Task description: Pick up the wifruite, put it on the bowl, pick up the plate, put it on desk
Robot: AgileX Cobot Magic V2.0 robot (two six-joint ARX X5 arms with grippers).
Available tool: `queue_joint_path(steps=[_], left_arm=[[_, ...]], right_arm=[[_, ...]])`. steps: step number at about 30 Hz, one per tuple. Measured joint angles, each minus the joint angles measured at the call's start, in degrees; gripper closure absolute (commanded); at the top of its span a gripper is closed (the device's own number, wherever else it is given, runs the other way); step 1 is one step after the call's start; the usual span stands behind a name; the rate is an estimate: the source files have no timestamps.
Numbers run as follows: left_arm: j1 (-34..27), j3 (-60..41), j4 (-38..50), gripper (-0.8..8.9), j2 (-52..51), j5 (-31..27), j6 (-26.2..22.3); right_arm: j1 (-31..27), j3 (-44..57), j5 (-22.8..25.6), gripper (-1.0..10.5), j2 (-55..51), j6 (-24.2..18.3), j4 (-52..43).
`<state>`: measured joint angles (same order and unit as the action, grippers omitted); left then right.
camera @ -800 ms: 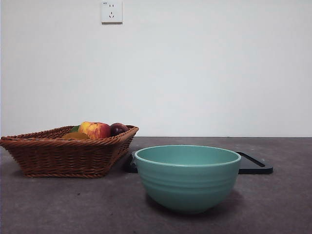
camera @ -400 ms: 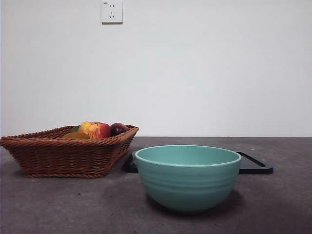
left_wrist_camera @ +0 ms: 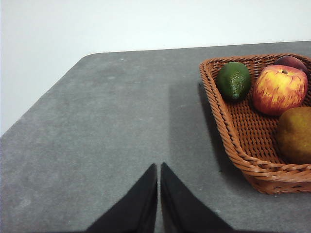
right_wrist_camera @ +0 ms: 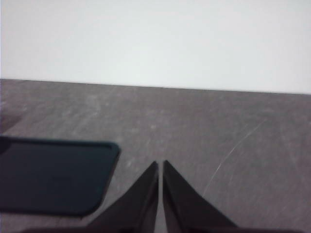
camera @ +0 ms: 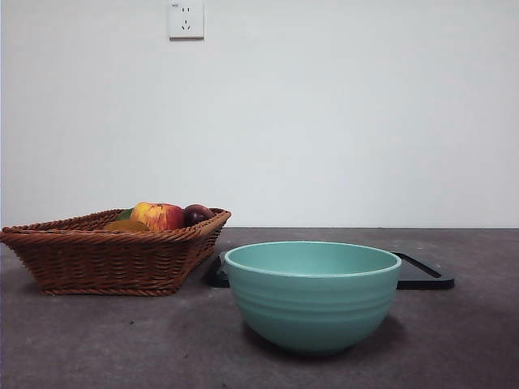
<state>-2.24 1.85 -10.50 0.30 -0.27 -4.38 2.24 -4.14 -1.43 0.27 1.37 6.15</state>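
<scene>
I see the left arm parked and the right arm moving. The left gripper (left_wrist_camera: 158,194) and right gripper (right_wrist_camera: 160,194) have jaws pressed together, holding nothing. The fruit (camera: 158,215) sits in the basket (camera: 97,259) at 10 o'clock from the bowl (camera: 312,296). The black plate (camera: 422,275) lies flat behind the bowl, partly hidden. Desk (camera: 122,340) approach looks unobstructed.

The black tray (camera: 422,274) is largely hidden behind the bowl (camera: 312,293) in the front view and is cut off by the picture's edge in the blurred right wrist view. The brown fruit (left_wrist_camera: 295,134) and the dark plum (left_wrist_camera: 291,62) are cropped in the left wrist view. The basket (camera: 97,259) is cropped too.
</scene>
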Motion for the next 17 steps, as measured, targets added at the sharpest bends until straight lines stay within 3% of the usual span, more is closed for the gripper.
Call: queue_joint_path(steps=[17], left_arm=[[0.0,0.0,0.0,8.03,0.0,0.0,0.0]], right_arm=[[0.8,3.2,0.0,9.4,0.0,1.9,3.6]])
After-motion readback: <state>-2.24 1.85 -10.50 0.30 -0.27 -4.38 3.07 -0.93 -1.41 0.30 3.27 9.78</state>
